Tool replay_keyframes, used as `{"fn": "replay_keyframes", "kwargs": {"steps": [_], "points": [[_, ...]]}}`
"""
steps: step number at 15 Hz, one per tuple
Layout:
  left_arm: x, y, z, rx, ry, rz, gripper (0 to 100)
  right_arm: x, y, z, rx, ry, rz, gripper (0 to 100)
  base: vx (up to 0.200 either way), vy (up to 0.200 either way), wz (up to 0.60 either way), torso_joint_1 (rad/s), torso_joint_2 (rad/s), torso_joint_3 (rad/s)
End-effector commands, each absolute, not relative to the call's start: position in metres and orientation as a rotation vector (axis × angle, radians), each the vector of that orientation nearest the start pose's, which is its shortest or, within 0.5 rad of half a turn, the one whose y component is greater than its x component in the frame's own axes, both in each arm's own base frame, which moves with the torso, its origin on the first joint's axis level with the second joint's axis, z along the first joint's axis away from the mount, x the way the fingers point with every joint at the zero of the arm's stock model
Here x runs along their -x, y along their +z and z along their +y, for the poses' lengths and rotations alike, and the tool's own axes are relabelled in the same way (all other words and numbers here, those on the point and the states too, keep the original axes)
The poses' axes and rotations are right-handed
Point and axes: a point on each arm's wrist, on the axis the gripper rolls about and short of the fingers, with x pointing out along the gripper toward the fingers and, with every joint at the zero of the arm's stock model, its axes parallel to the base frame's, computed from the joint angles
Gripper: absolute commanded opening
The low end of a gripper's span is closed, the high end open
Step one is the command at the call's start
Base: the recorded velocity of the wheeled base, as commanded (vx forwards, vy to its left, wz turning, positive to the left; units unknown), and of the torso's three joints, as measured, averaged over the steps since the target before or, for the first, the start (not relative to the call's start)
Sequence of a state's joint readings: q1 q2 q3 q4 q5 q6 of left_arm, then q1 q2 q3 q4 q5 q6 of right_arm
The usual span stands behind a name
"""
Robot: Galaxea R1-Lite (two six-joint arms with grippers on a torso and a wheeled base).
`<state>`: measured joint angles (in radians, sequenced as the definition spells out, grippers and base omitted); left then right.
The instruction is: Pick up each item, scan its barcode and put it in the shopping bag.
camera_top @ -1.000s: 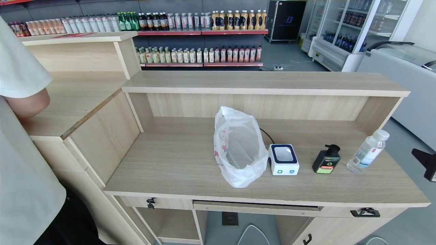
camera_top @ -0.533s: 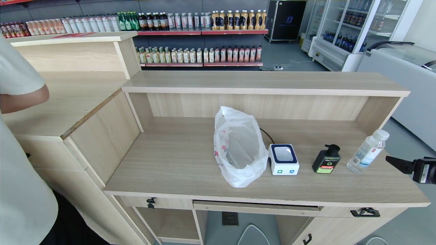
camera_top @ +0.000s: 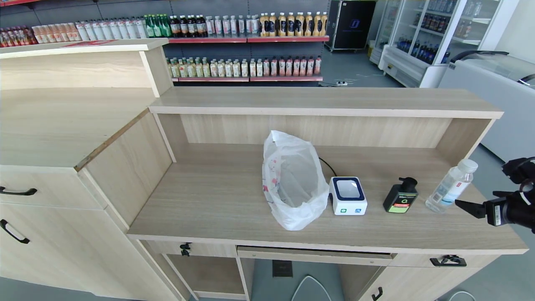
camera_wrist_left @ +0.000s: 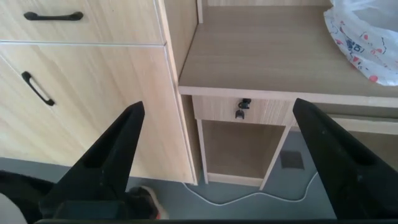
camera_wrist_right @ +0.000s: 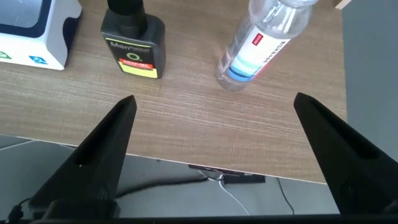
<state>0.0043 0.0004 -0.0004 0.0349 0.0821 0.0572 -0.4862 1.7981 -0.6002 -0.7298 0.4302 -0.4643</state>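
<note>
Two items stand waiting on the surface [camera_top: 217, 200]: one black pump bottle [camera_top: 400, 196] and one clear water bottle [camera_top: 451, 186]. With them are one shopping bag [camera_top: 294, 184] and one scanner [camera_top: 348, 195] — four things in a rough row, running bag, scanner, pump bottle, water bottle from the robot's left to its right.

The bag is thin, crinkled, translucent white plastic with a small pink-red print down one side, and its mouth stands open. The scanner sits just beside it, a white, boxy block with rounded corners and a dark glassy window set in its sloping top. One black cable [camera_top: 328, 165] curves away behind it. The pump bottle is squat and flat-sided, matt black with a green, yellow and red label and a black pump head. The water bottle is a slim, clear plastic cylinder with a white cap and a white label, near the right end of the surface. The surface is pale wood-grain laminate, smooth and flat.

There are two grippers, both with black, wedge-shaped fingers. The right gripper [camera_wrist_right: 211, 102] hangs at the front right edge of the surface, near the water bottle — fingers spread wide, holding nothing. The left gripper [camera_wrist_left: 217, 106] is in front of the cabinets, higher than the surface, likewise spread wide with nothing between its fingers.
</note>
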Motion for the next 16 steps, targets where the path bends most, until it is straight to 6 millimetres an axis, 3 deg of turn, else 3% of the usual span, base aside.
{"fn": "replay_keyframes", "kwargs": {"steps": [1, 8, 16], "points": [[0.023, 0.072, 0.002, -0.060, 0.086, 0.038, 100, -0.268, 0.098, -0.131, 0.240, 0.055, 0.458, 100, 0.000, 0.000, 0.00, 0.000, 0.00, 0.000], [0.023, 0.072, 0.002, -0.058, 0.086, 0.038, 100, -0.297, 0.077, -0.126, 0.239, 0.120, 0.484, 100, 0.000, 0.000, 0.00, 0.000, 0.00, 0.000], [0.023, 0.072, 0.002, -0.060, 0.086, 0.038, 100, -0.331, 0.058, -0.106, 0.265, 0.213, 0.446, 100, 0.000, 0.000, 0.00, 0.000, 0.00, 0.000]]}}
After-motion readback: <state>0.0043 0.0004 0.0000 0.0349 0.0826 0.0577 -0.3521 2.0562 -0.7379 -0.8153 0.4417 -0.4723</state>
